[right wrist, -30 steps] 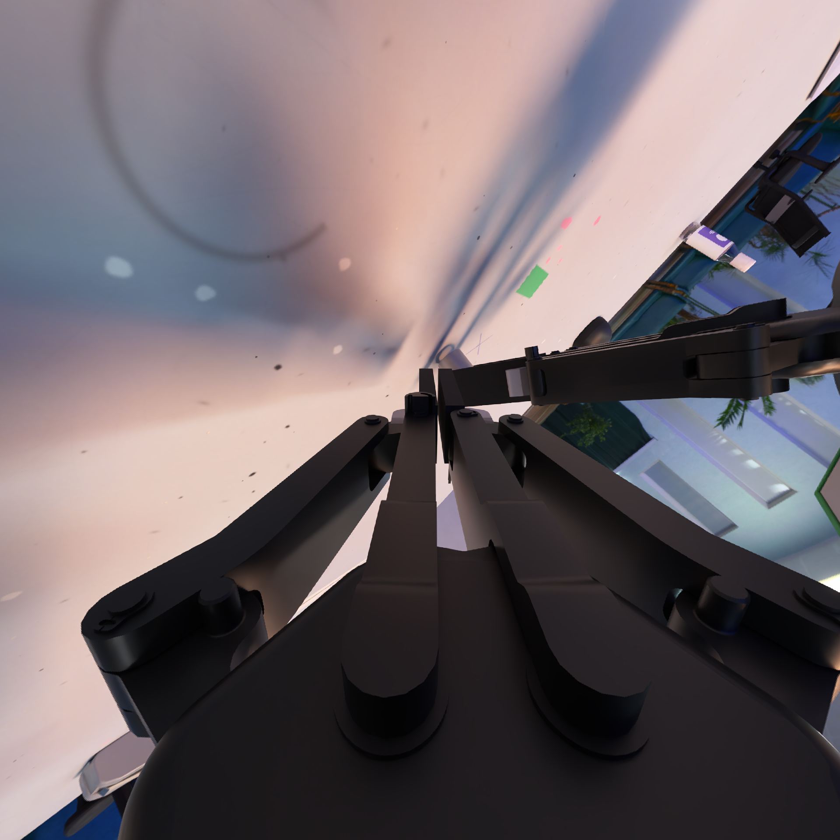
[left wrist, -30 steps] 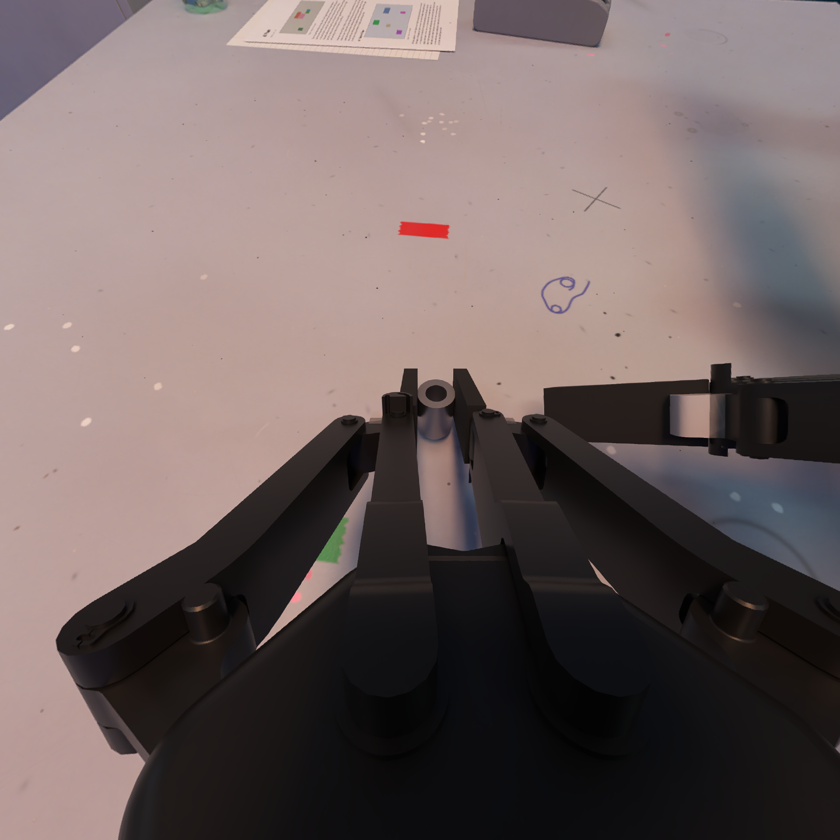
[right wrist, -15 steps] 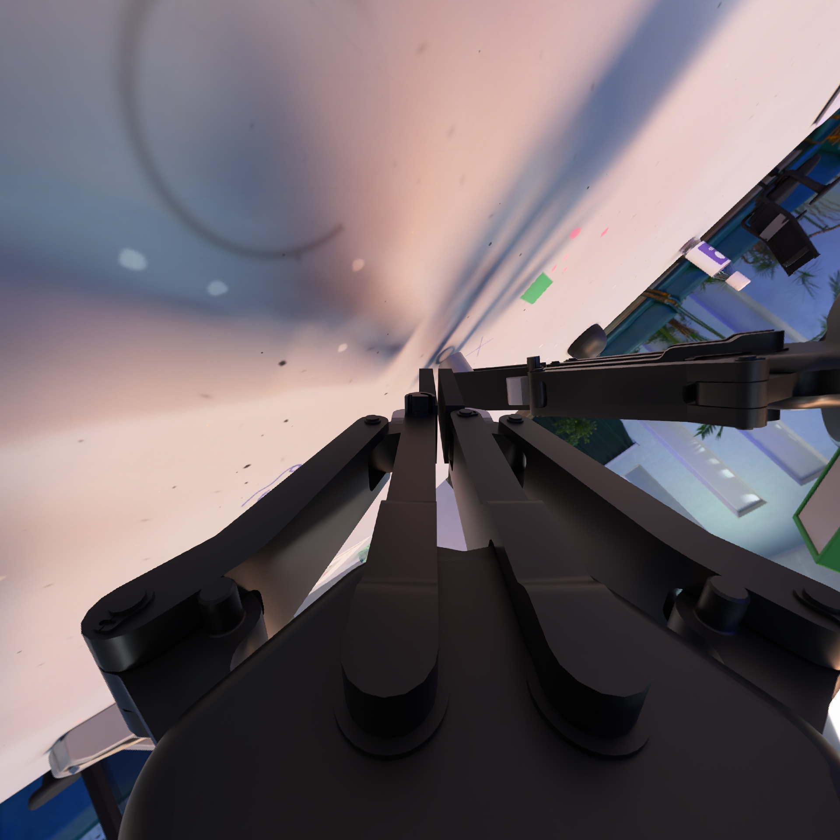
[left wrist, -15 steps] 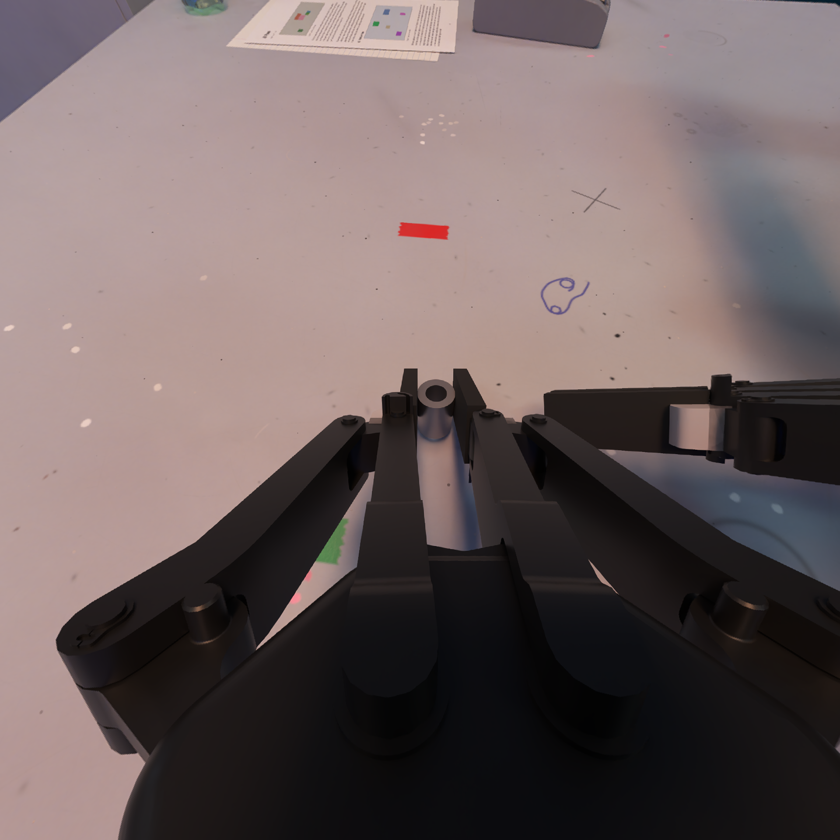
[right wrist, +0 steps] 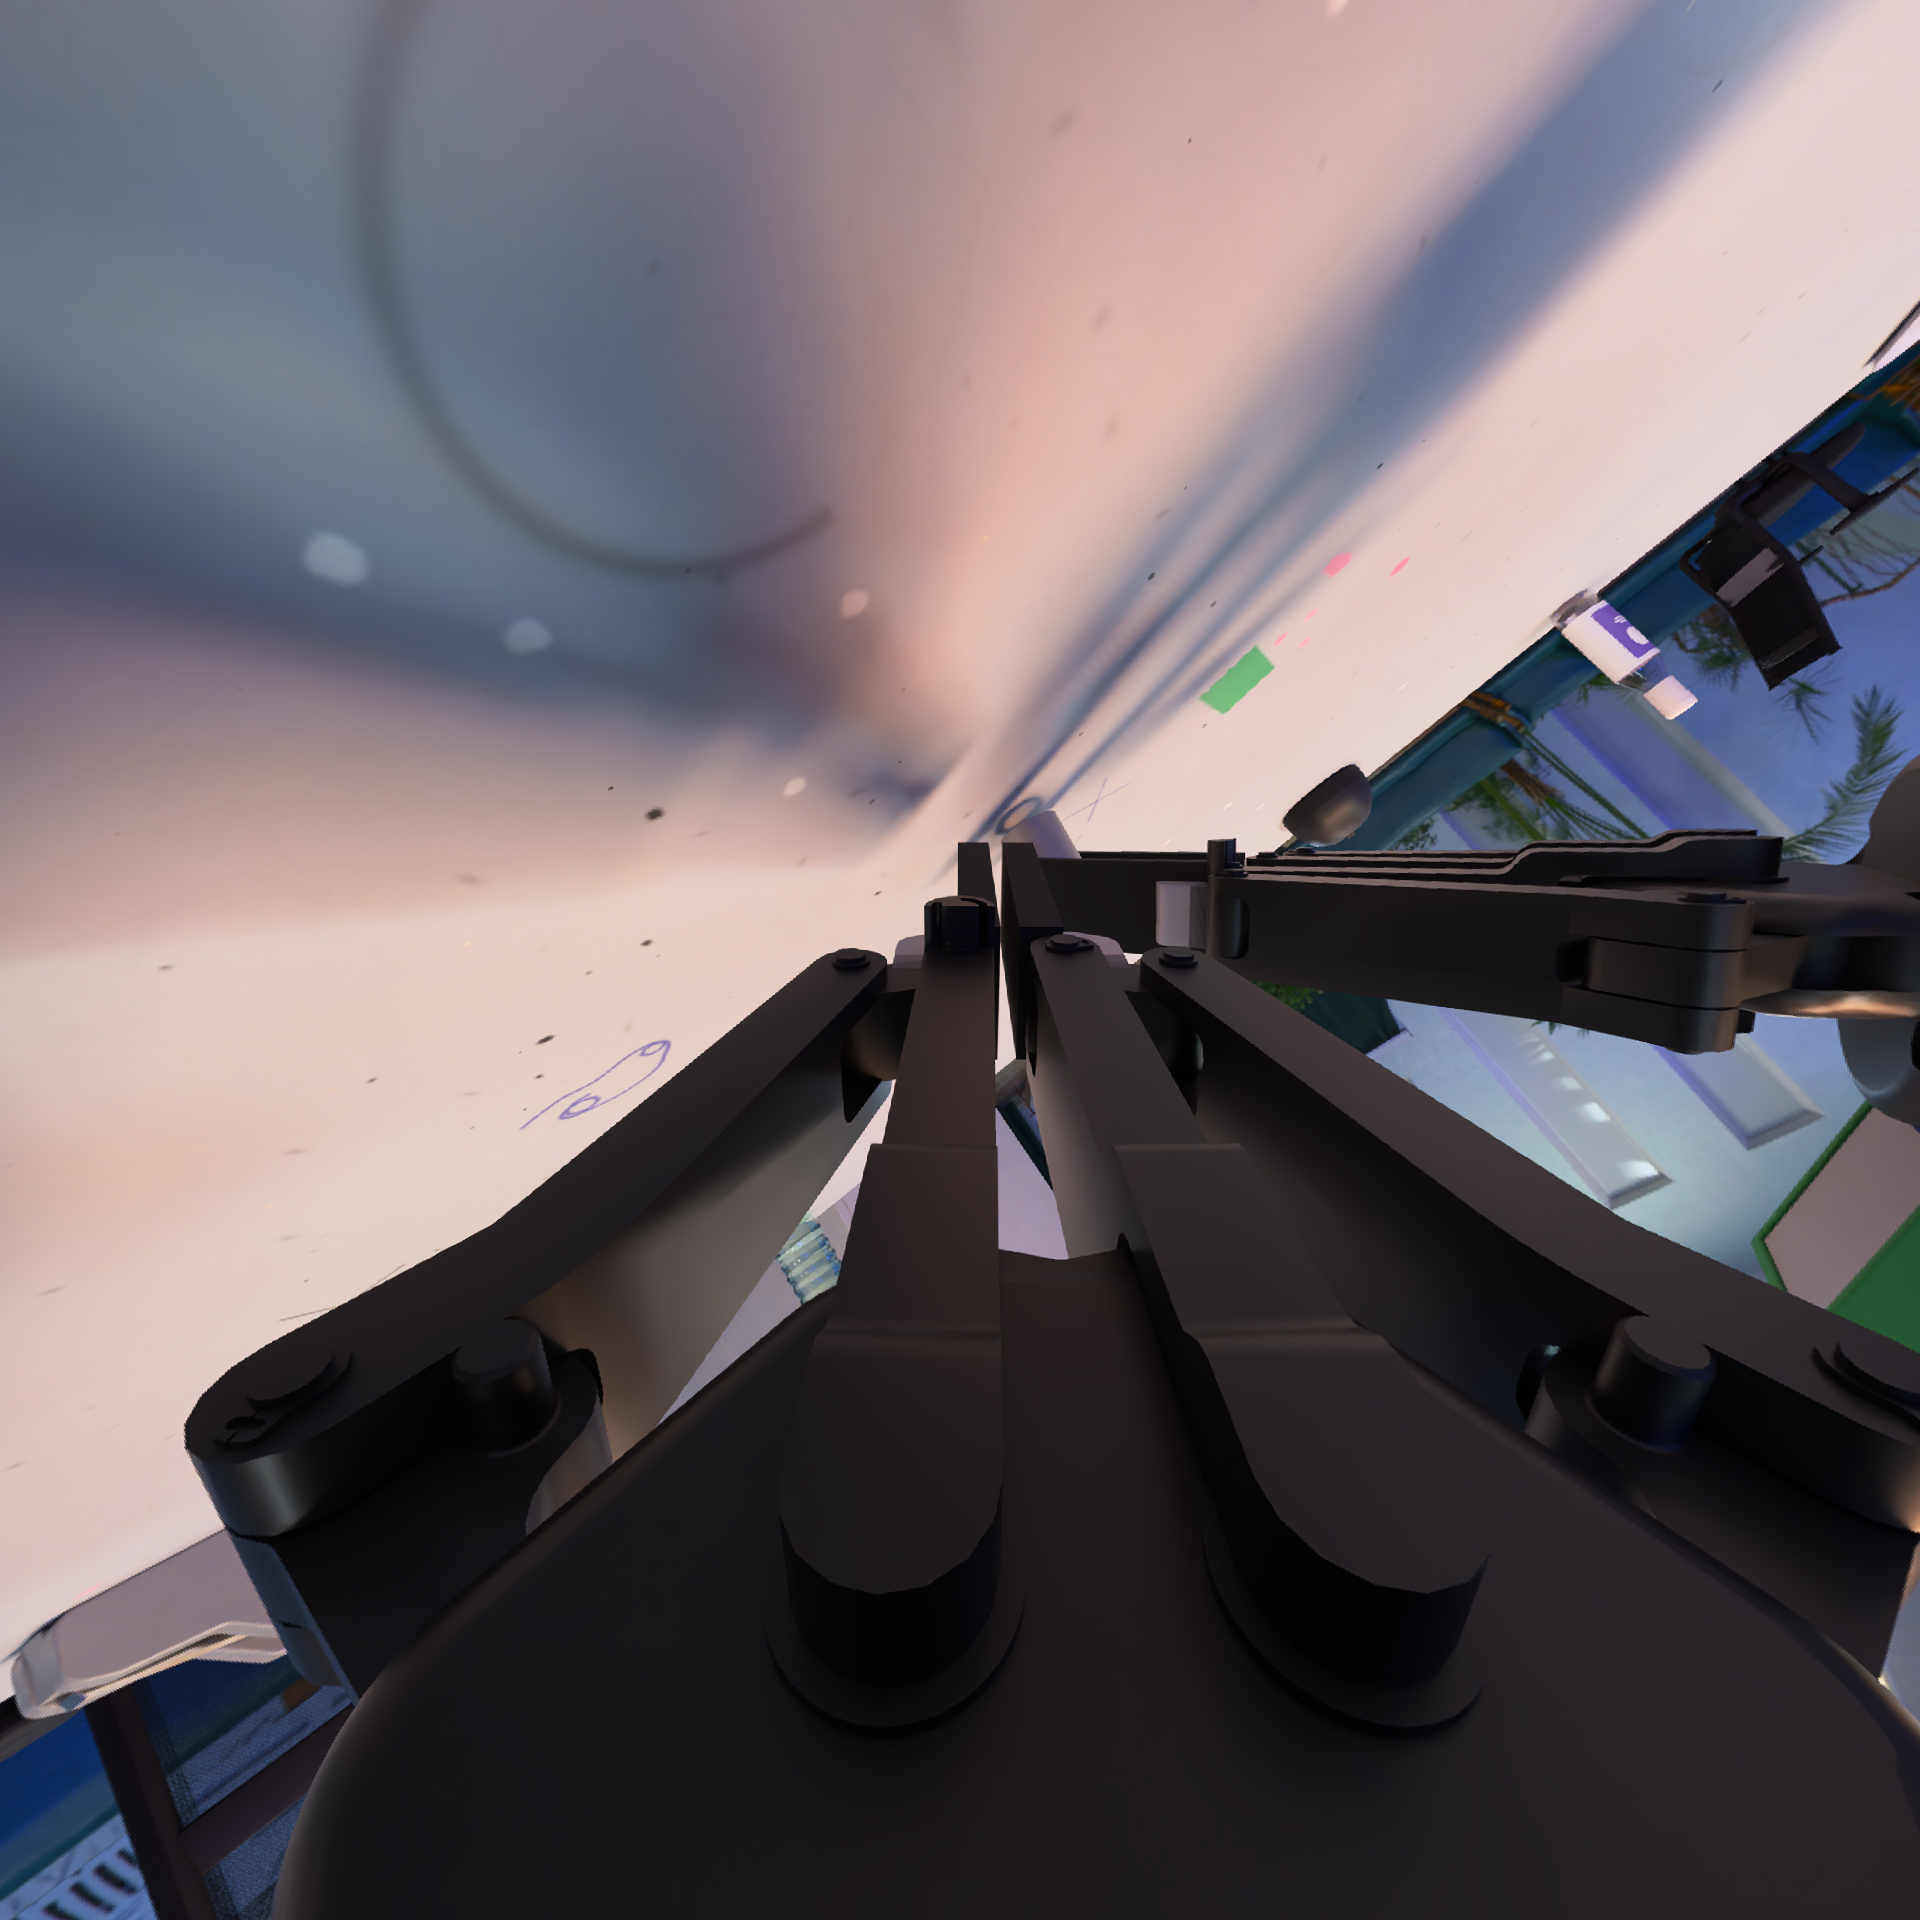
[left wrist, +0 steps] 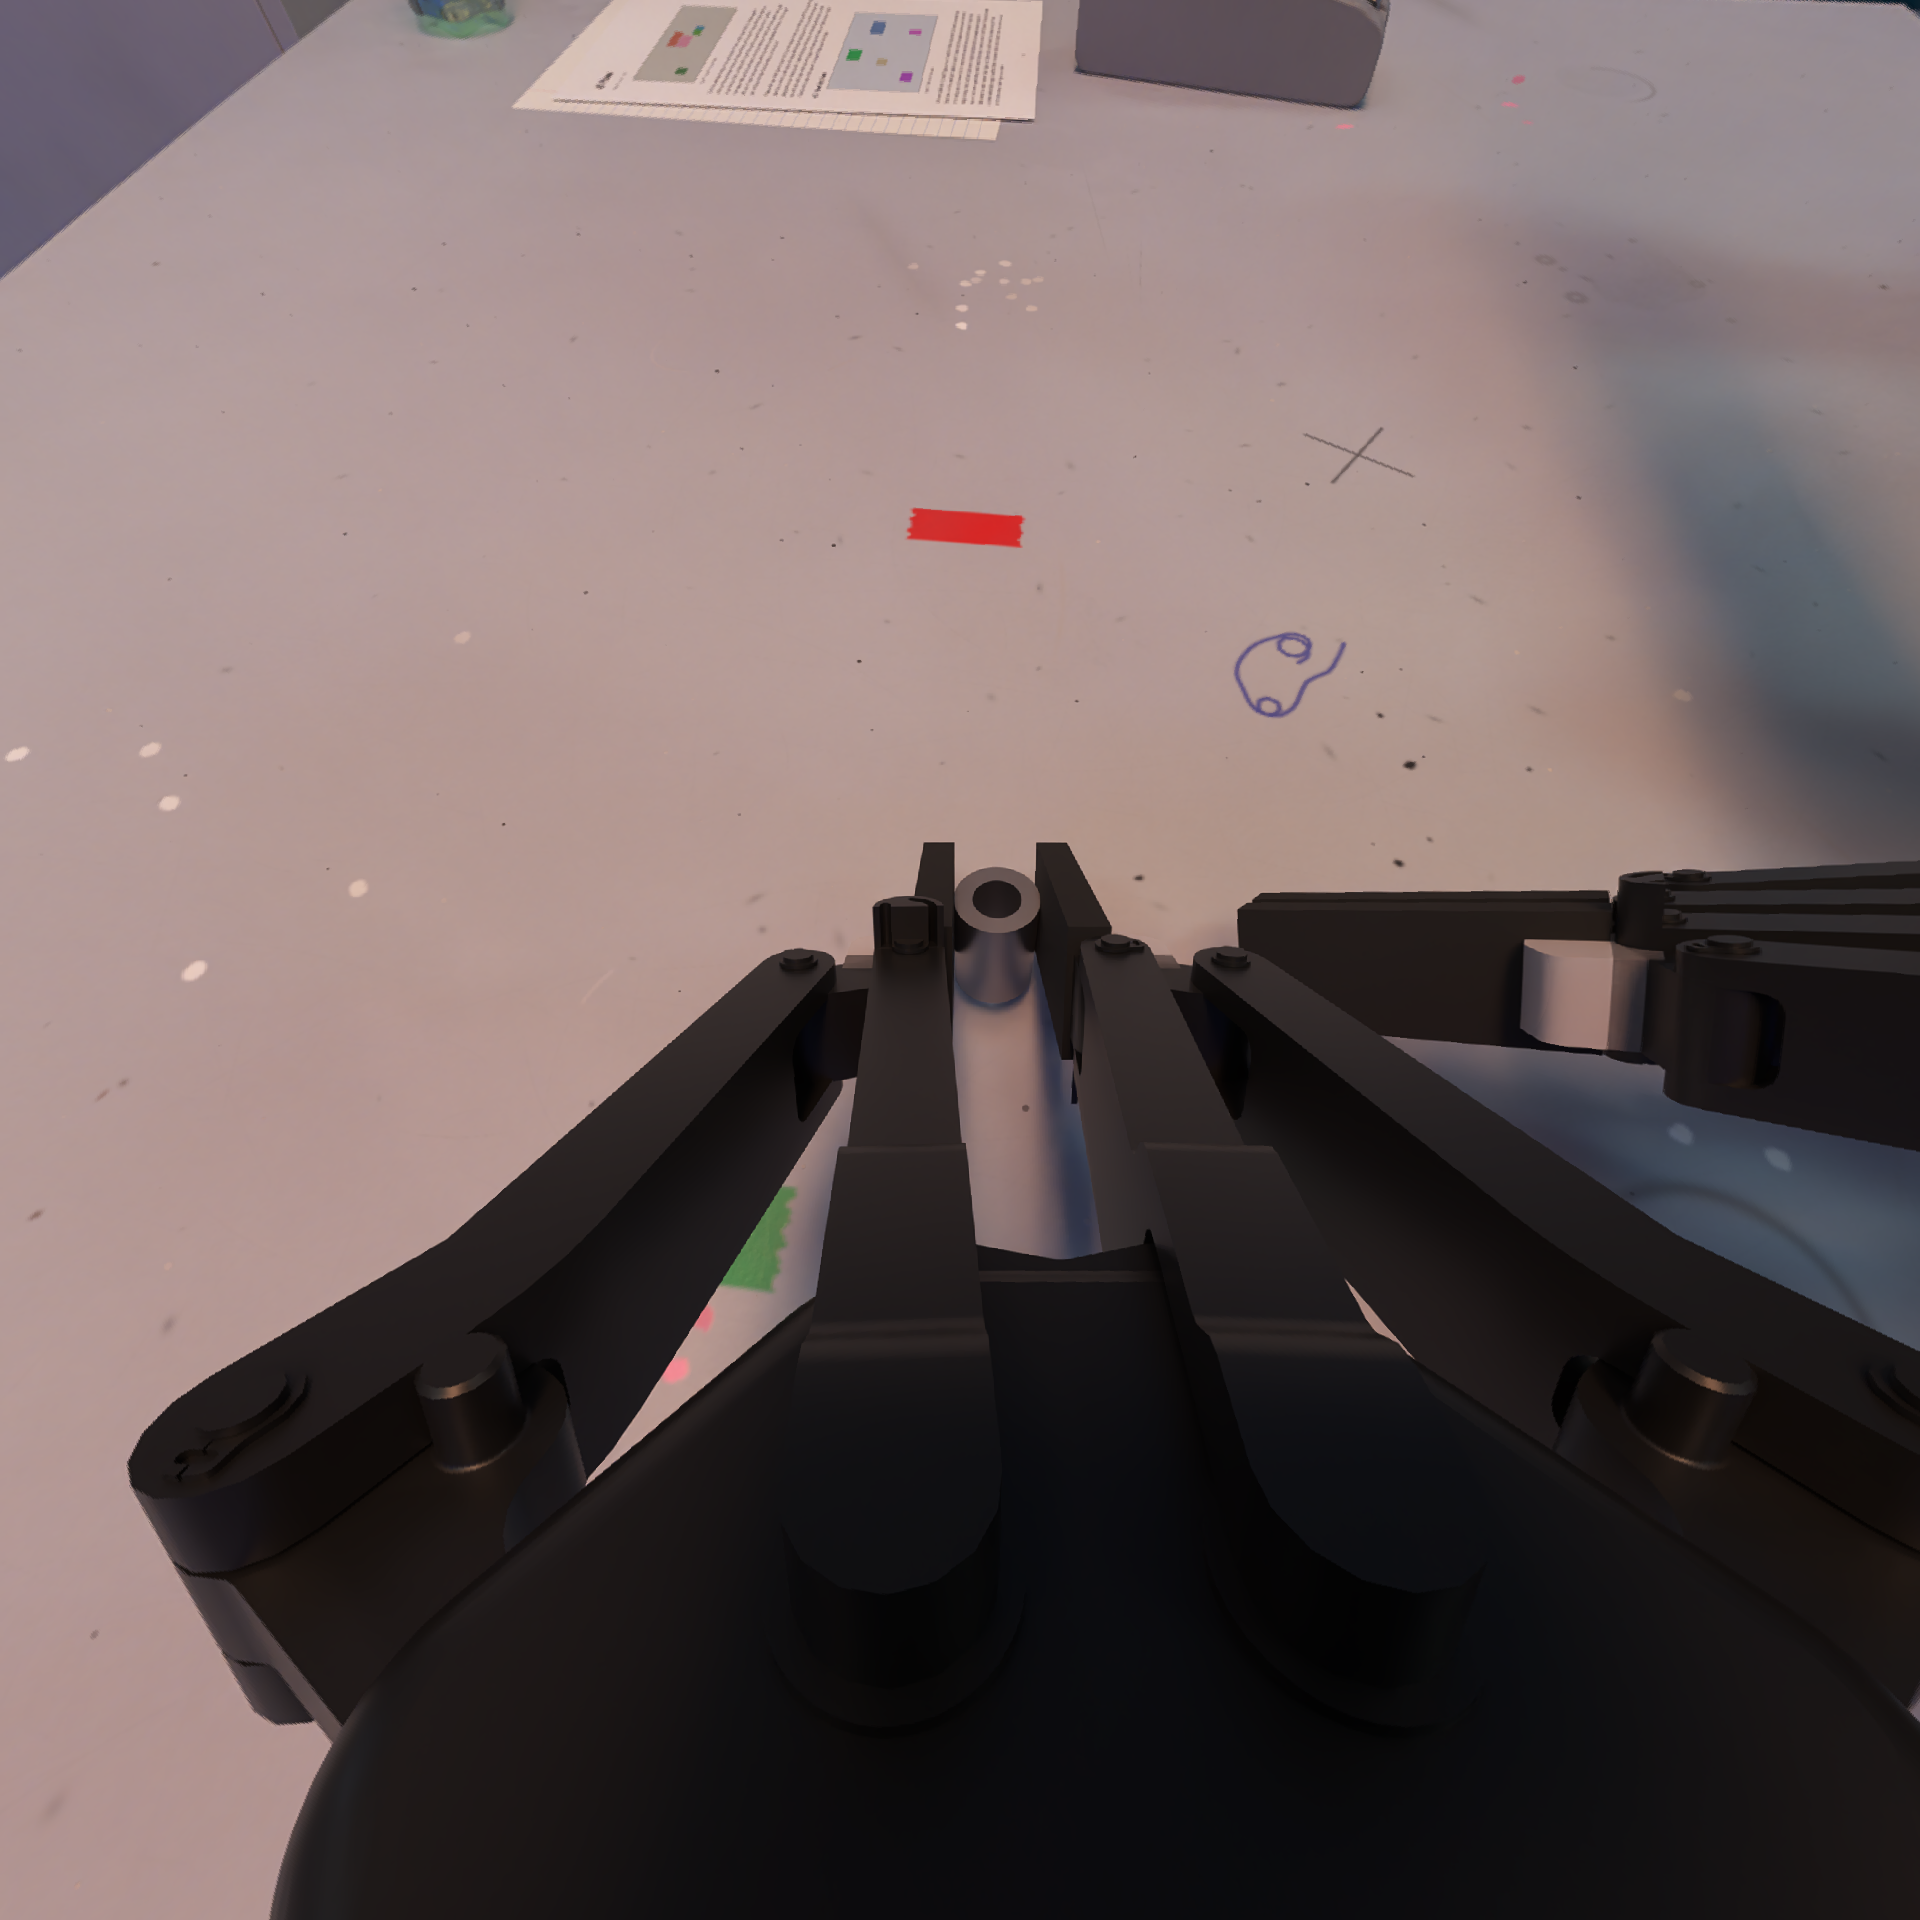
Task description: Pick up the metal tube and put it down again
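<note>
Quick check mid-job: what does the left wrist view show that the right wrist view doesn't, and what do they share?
Only the left wrist view shows the red tape strip, the printed paper sheets and a grey box at the far edge.

Only the right wrist view shows the right gripper from behind, its fingertips together with nothing between them, and the room beyond the table edge.

Both show the short grey metal tube clamped between the left gripper fingertips, the pale speckled tabletop, the green tape patch and the blue pen scribble.
</note>
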